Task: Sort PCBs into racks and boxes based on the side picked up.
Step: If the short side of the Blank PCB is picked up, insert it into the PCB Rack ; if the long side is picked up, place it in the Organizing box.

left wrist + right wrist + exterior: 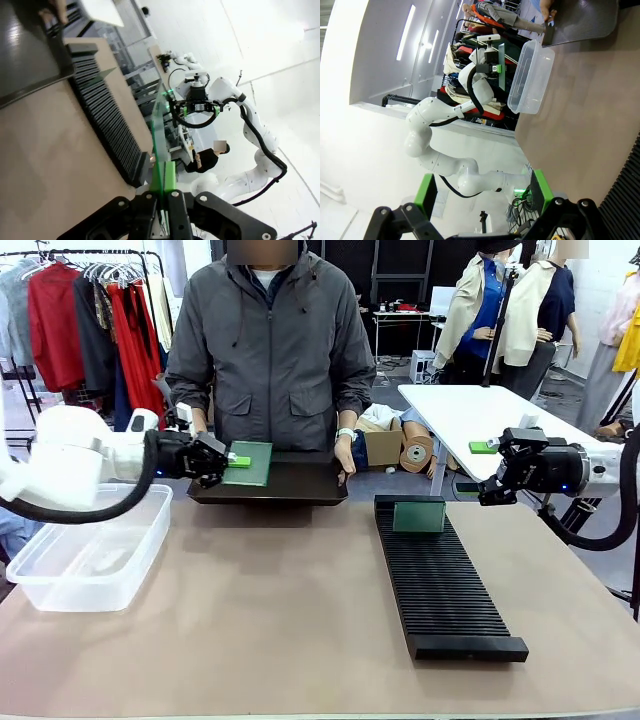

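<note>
Left gripper (pixel 222 459) clamps thin flat green PCB (pixel 249 462) above dark flat tray (pixel 270 483); right gripper (pixel 497 472) wide, empty.

The left arm (pixel 70 455) runs off the left edge of the front view, so its base is cut away, and the left tool (pixel 218 460) covers the near left corner of the PCB (pixel 248 463) it clamps. In the left wrist view that PCB (pixel 159 130) shows edge-on, so which face is dark and which pale cannot be told there. The tray (pixel 270 485) hides little of the person's right-side hand (pixel 345 455), and the tray looks empty. The right arm (pixel 600 475) leaves the picture at the right edge. The rack (pixel 625 200) is cut by the right edge in the right wrist view. The box (pixel 85 545) is partly covered by the left arm.
</note>
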You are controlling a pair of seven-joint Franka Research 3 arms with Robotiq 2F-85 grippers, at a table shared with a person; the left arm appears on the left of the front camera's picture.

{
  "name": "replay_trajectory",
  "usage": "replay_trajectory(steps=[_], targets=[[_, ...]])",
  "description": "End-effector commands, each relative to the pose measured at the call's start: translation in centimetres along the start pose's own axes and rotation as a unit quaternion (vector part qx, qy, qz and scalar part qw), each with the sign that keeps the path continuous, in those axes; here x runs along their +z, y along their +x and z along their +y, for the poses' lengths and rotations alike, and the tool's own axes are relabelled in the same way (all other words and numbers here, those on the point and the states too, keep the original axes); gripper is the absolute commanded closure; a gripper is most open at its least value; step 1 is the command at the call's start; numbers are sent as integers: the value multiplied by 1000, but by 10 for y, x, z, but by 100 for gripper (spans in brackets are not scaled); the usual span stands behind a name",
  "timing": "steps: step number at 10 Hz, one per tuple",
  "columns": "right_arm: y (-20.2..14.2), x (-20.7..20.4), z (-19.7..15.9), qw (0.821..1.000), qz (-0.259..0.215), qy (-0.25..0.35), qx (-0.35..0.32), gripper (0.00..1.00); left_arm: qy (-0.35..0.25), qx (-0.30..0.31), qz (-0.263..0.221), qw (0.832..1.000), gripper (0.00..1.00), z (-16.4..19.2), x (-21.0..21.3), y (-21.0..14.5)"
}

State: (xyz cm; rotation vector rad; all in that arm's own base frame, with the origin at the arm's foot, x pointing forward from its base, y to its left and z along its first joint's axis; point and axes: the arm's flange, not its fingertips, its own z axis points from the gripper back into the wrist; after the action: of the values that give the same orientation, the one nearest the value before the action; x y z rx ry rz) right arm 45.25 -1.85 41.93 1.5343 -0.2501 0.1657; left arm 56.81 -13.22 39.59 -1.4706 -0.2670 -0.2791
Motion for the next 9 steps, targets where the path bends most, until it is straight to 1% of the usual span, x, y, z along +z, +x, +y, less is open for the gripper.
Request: replay_trajectory(steps=[1, 2, 4, 5, 6, 7, 8, 9], targets=[[1, 0, 0, 1000, 0, -1, 10, 0, 64, 34, 37, 997, 100, -22, 31, -3], [1, 0, 0, 1000, 0, -1, 10, 0, 111, 45, 48, 992, 100, -31, 58, -2], [1, 0, 0, 1000, 0, -1, 10, 0, 151, 59, 59, 985, 100, -45, 104, 2], [1, 0, 0, 1000, 0, -1, 10, 0, 185, 66, 65, 978, 100, -48, 126, 2], [1, 0, 0, 1000, 0, -1, 10, 0, 204, 69, 98, 972, 100, -53, 149, 0], [1, 0, 0, 1000, 0, -1, 10, 0, 244, 77, 102, 961, 100, -57, 167, -1], [1, 0, 0, 1000, 0, -1, 10, 0, 276, 73, 118, 951, 100, -63, 180, -4], [1, 0, 0, 1000, 0, -1, 10, 0, 320, 69, 128, 936, 100, -69, 188, -7]])
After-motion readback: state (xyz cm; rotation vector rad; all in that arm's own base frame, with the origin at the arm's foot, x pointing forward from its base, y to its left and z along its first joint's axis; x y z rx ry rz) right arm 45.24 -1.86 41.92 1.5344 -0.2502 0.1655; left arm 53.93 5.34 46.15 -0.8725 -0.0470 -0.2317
